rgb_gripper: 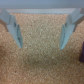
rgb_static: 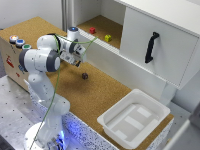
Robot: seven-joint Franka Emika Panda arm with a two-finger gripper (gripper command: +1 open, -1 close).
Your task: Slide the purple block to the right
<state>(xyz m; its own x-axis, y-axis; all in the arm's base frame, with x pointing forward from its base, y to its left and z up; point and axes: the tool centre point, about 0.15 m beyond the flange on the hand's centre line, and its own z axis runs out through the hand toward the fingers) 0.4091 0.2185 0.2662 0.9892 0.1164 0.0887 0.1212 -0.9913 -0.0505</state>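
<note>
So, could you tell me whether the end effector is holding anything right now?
Nothing is held: the end effector is open over bare cork, and the tiny dark purple cube lies apart.

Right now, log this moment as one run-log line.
gripper: open, nothing between fingers, over cork | purple block: on cork table, untouched | red block, yellow block: in cabinet recess | slide: not started
</note>
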